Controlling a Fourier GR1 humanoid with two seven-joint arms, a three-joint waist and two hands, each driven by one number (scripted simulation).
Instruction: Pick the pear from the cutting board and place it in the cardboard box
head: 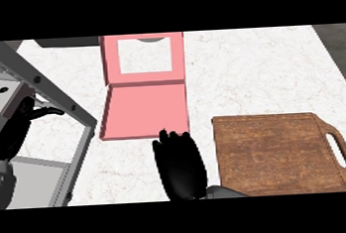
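Right hand (180,164) sits low centre over the white marbled counter (261,69), back up, fingers bunched and pointing toward the box; whether they enclose anything, cannot tell. Pear not visible: the cutting board (276,153), dark grained wood with a handle slot, lies bare just right of the hand. Judgement: if the pear is held, carry forward over the box's low wall before releasing. Left hand (22,124) rests at left edge, fingers relaxed. Beyond, pink box (143,112), shallow, flat-sided, lid hinged open with cut-out window.
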